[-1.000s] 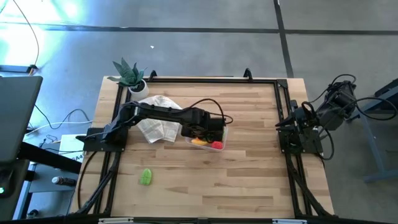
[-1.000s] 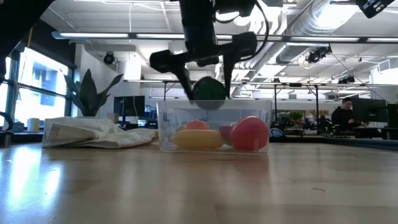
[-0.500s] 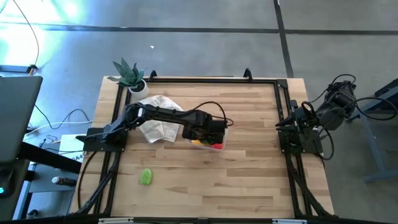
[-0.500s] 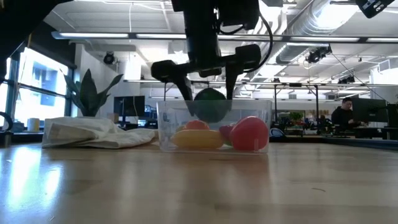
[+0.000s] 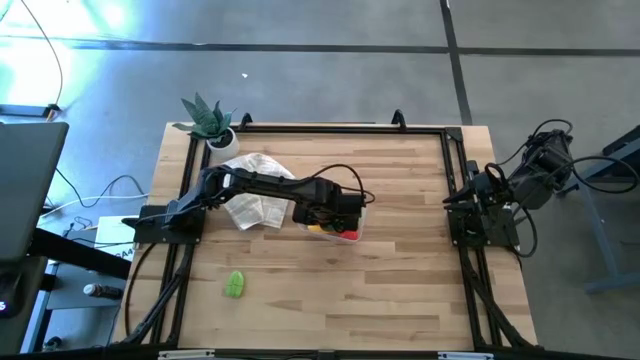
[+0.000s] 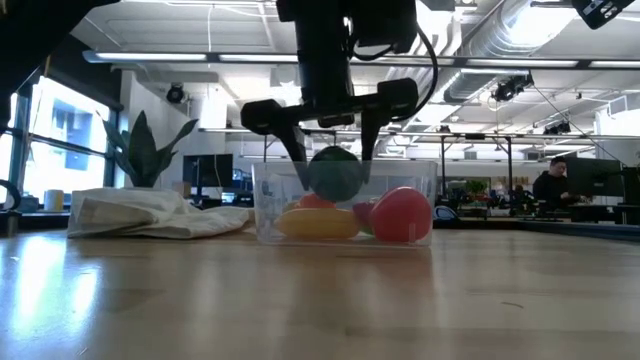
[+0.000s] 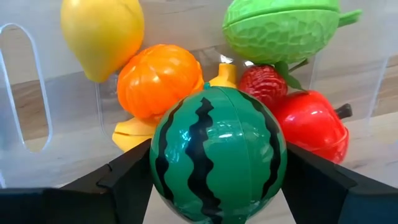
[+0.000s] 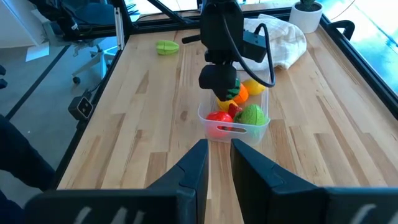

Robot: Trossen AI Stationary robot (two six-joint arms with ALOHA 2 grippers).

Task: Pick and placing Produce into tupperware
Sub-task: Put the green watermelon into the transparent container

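Note:
My left gripper (image 6: 335, 172) hangs over the tupperware (image 6: 265, 205), shut on a round green striped toy watermelon (image 7: 217, 149). The melon sits below the clear container's rim (image 5: 358, 222), just above the fruit inside. That fruit includes a yellow fruit (image 7: 102, 34), an orange (image 7: 160, 81), a banana (image 7: 134, 130), a strawberry (image 7: 261, 87), a red fruit (image 7: 311, 124) and a bumpy green fruit (image 7: 283, 28). My right gripper (image 8: 219, 162) waits shut at the table's right edge (image 5: 455, 200), holding nothing. My left gripper pinches the watermelon between its two fingers (image 7: 134, 174), one on each opposite side (image 7: 160, 171) of the ball. The fingers come from above and point down. The melon hangs inside the tupperware's mouth; I cannot tell whether it touches the fruit beneath.
A green produce piece (image 5: 235, 285) lies alone near the table's front left. A crumpled white cloth (image 5: 255, 190) lies just left of the tupperware, and a small potted plant (image 5: 210, 120) stands at the far left corner. A black frame (image 5: 330, 128) runs around the tabletop.
My left gripper has gone down with the watermelon, from above the tupperware's rim to inside its mouth, then stopped. The melon stays between the fingers throughout.

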